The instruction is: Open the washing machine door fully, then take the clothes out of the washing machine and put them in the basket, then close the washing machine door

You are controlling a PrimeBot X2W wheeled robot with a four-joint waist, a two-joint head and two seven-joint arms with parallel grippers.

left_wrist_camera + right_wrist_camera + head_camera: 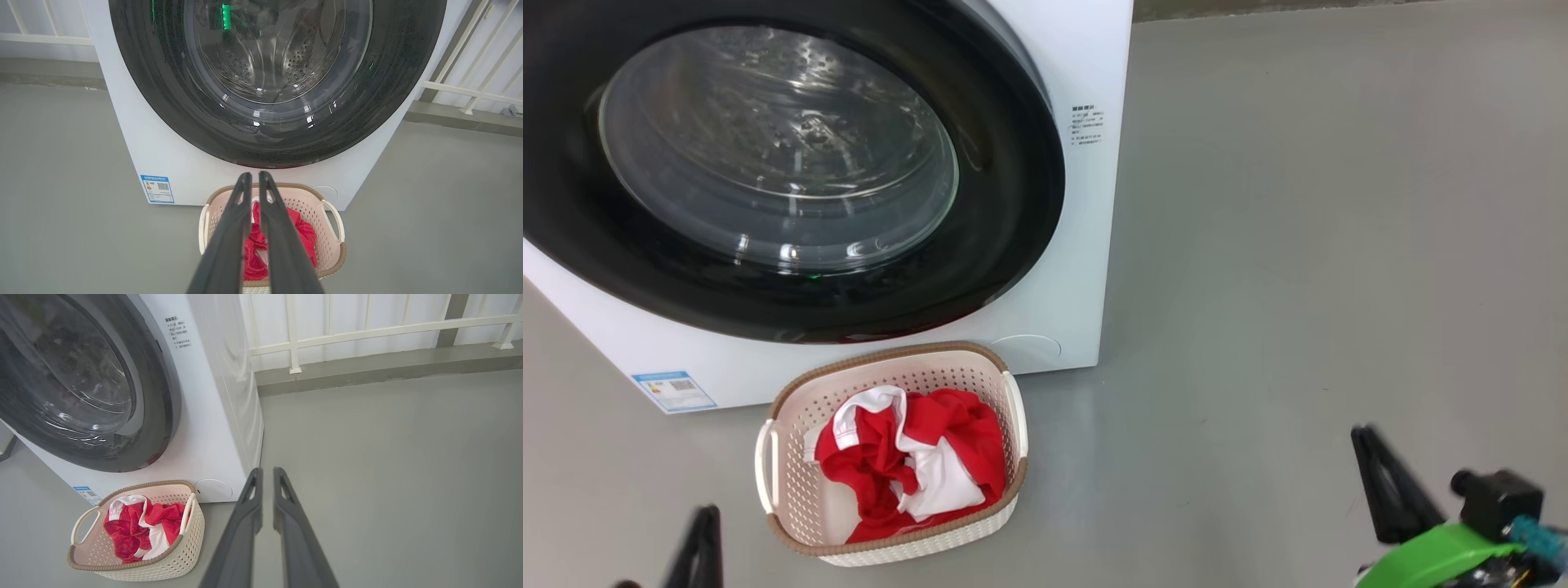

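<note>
Head view gives us the washing machine door (776,155), round and black with a clear glass window, lying flat against the front of the white washing machine (1086,245). It looks closed. At 6 o'clock from the door, the cream basket (882,353) sits on the grey floor (1298,245), just beside the front of the machine. The red and white clothes (907,457) lie in a crumpled heap inside the basket. At 10 o'clock from the basket we see a small blue and white sticker (674,392) on the machine's bottom corner.

Left wrist view looks straight at the door. The left gripper (255,181) hangs clear of the basket, touching nothing. Its two long dark fingers (229,245) run side by side with a thin gap between them, and they pinch nothing (the red clothes peek through the gap from beyond).

Right wrist view shows us the right gripper (267,473) over bare floor, at 3 o'clock from the basket and well apart from it. Its fingers (241,539) also stand a little bit apart, with only a thin gap, and they hold nothing. At 9 o'clock from its tips is a small round cap (213,490) low on the machine's front. A white railing (367,330) runs along the wall at 12 o'clock.
</note>
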